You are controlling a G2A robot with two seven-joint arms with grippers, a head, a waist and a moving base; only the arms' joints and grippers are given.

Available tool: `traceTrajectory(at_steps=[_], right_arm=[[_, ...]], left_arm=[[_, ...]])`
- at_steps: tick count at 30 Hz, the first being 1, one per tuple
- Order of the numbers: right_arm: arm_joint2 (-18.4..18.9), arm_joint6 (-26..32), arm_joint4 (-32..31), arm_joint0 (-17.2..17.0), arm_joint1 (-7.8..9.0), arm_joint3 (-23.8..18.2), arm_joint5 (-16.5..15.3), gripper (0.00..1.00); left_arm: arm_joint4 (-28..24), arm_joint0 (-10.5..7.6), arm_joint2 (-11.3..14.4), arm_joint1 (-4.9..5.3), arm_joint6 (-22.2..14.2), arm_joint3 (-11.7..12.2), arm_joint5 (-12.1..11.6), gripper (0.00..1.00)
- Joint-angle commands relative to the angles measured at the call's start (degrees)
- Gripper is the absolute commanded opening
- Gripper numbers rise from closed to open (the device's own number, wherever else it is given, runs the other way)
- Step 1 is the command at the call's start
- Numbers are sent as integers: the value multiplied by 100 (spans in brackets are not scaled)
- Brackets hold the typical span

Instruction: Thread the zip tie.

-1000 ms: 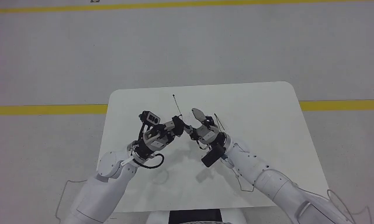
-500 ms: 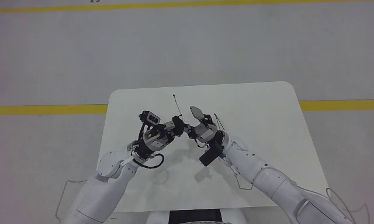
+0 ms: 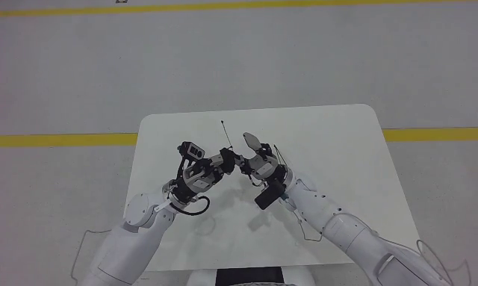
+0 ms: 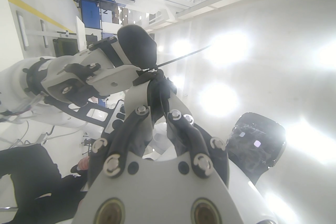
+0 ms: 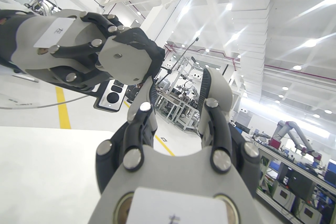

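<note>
Pinching the zip tie (image 4: 183, 57) in my left gripper (image 3: 224, 161) above the middle of the table (image 3: 336, 137), tail slanting up and far so its free end is clear for feeding, I hold my right gripper (image 5: 179, 78) spread wide just beside it, apparently to take the tail.

I hold both arms bent inward above the table. My left gripper (image 3: 227, 161) is pinched closed; my right gripper (image 3: 246, 156) meets it, jaws spread.
</note>
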Motion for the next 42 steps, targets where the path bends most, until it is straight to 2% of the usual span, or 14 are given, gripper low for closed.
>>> traceTrajectory(at_steps=[1, 13, 21, 42], right_arm=[[18, -24, 0, -8, -10, 1, -48, 36], [136, -85, 0, -51, -87, 36, -132, 35], [151, -119, 0, -44, -111, 70, -125, 24], [96, -182, 0, 37, -139, 141, -172, 22]], left_arm=[[0, 0, 0, 0, 0, 0, 0, 0], [0, 0, 0, 0, 0, 0, 0, 0], [0, 0, 0, 0, 0, 0, 0, 0], [0, 0, 0, 0, 0, 0, 0, 0]])
